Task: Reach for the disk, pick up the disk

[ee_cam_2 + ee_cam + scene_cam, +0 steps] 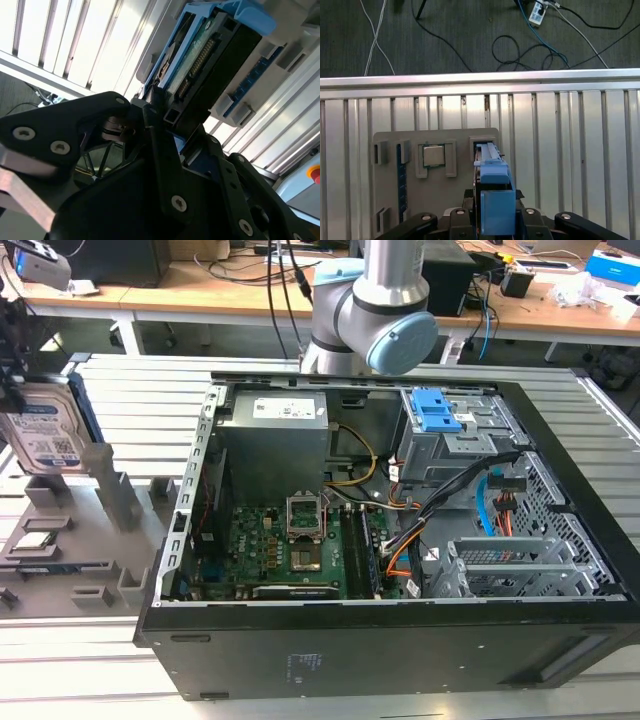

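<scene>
Where the open case [350,660] took up the middle of the exterior view, with the arm [375,310] rising behind it, the work itself sat at that view's left. There a grey tray [60,570] lay on the slatted table [130,400], and the disk [45,435] stood on edge over it, label facing us. In the first wrist view the gripper [496,216] had its jaws pressed against the disk's two flat sides, pinching it in its blue frame. Whether it had left its slot we could not tell. We judged the disk stiff, heavy for its size and easily hurt by knocks, with slick metal faces, so the framed sides were the place to hold, clear of the connector end. A chip [434,155] sat in a tray pocket just beside it.
</scene>
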You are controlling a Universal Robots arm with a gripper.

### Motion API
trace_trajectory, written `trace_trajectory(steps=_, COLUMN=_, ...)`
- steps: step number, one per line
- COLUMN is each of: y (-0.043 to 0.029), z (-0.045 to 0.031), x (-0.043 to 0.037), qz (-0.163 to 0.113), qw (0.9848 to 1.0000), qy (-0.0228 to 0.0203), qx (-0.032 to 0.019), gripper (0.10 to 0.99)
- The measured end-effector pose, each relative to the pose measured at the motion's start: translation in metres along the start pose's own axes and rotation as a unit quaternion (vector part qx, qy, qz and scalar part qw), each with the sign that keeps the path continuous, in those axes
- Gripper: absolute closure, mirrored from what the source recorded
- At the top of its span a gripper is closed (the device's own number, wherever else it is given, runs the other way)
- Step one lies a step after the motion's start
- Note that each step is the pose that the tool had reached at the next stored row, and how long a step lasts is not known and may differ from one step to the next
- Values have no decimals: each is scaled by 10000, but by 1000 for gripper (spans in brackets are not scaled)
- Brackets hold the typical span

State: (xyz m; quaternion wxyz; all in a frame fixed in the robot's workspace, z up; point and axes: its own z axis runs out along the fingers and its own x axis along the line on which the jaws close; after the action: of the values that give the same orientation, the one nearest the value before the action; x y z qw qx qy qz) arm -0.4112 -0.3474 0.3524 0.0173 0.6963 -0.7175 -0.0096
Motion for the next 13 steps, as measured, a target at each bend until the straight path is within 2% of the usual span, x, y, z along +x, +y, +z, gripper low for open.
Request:
trace_trajectory(steps=7, y=0, z=-144, x=-8, qz=0, qw=10000, qy=12, qx=0, gripper=718)
trace_trajectory(steps=10, y=0, z=-247, x=-15, qz=0, qw=10000, qy=19, qx=0, gripper=718)
trace_trajectory(steps=13, y=-8, z=-284, x=-20, qz=1, qw=10000, qy=20, qx=-2, gripper=718)
